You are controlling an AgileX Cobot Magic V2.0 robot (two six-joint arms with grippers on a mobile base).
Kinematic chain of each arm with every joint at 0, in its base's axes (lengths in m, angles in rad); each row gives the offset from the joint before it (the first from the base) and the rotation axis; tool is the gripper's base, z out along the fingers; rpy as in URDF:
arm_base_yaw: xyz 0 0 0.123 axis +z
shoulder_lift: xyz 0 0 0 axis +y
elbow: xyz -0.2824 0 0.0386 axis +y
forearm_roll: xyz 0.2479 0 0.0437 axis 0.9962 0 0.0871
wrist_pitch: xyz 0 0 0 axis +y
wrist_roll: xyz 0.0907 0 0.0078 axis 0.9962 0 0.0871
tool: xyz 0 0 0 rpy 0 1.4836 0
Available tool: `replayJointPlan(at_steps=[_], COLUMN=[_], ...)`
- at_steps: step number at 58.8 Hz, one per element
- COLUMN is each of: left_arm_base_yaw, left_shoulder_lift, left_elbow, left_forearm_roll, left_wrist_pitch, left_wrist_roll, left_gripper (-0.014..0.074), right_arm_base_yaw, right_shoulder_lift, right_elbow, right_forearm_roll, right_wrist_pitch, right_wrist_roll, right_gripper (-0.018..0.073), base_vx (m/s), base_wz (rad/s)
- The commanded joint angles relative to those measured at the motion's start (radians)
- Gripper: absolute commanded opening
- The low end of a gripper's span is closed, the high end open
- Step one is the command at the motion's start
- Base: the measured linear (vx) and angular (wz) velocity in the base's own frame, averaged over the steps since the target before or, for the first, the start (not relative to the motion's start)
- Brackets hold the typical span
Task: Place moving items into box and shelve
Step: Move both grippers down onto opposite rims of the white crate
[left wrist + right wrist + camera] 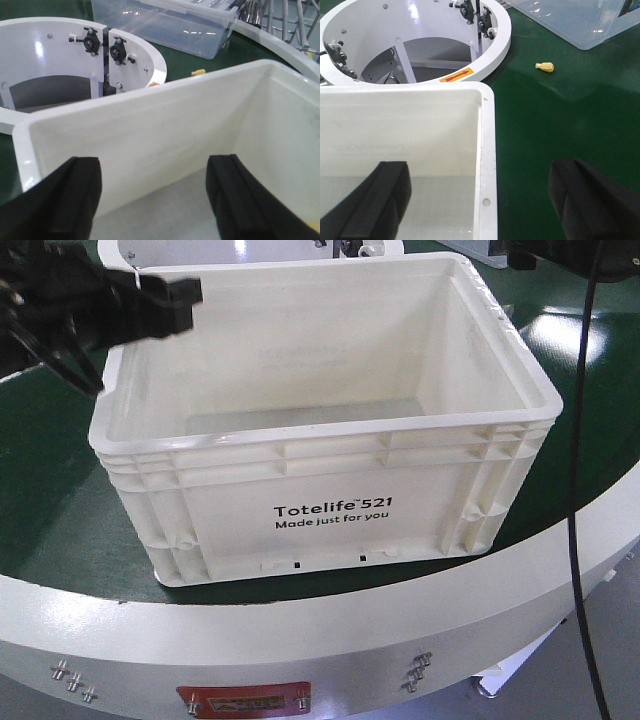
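A white open crate [330,510] marked "Totelife 521" stands on the green surface, and something yellow lies inside it. My left gripper [175,298] hovers over the crate's back left corner. In the left wrist view it [155,200] is open, with nothing between its fingers and the crate's inner wall [150,125] below. My right gripper [480,200] is open and empty. It straddles the crate's right rim [489,165], one finger over the inside and one over the green surface. A small yellow item [545,66] lies on the green surface beyond the crate; it also shows in the left wrist view [198,71].
A clear plastic bin [165,25] sits behind the crate and also shows in the right wrist view [580,20]. A white ring-shaped frame [490,55] with black knobs stands behind the crate. A black cable [575,490] hangs at the right. The round table's white rim [300,650] curves along the front.
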Motion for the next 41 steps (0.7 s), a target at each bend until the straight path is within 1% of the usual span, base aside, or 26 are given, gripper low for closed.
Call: replayJointPlan(at_steps=[1,6,15,25,34,39,41], left_arm_base_yaw=[0.032,0.071,0.120,0.120,0.120,0.120,0.120], left_shoulder_lift=[-0.016,-0.015,-0.010,-0.005,-0.005,-0.005,-0.005], left_elbow=[-0.084,-0.099,-0.100,-0.100,-0.100,-0.100,-0.100], left_forearm_roll=[0.002,0.027,0.033,0.098,0.103,0.094,0.095], left_wrist_pitch=[-0.012,0.005,0.010,-0.023,-0.052,-0.029,-0.013], left_wrist_roll=[-0.004,-0.005,-0.004,0.007,0.005,-0.013,-0.034], left_gripper=[0.0559,0.0559,0.0559,0.0559,0.0559,0.0559,0.0559], right_arm_base_yaw=[-0.006,-0.006,-0.003,-0.003,-0.003,-0.003,-0.003], right_shoulder_lift=[-0.025,-0.025,-0.025,-0.025,-0.025,-0.025,-0.025], right_elbow=[-0.041,-0.041,-0.041,-0.041,-0.041,-0.041,-0.041], right_forearm_roll=[-0.003,-0.001,0.006,0.026,0.026,0.027,0.027], right_wrist_pitch=[-0.063,-0.062,-0.063,-0.065,-0.065,-0.066,-0.067], right_wrist_roll=[-0.011,-0.011,-0.011,-0.011,-0.011,-0.011,-0.011], right_gripper=[0.0594,0.0594,0.0594,0.0594,0.0594,0.0594,0.0594], base_vx=[0.00,0.00,0.00,0.00,0.00,0.00,0.00], base_wz=[0.00,0.00,0.00,0.00,0.00,0.00,0.00])
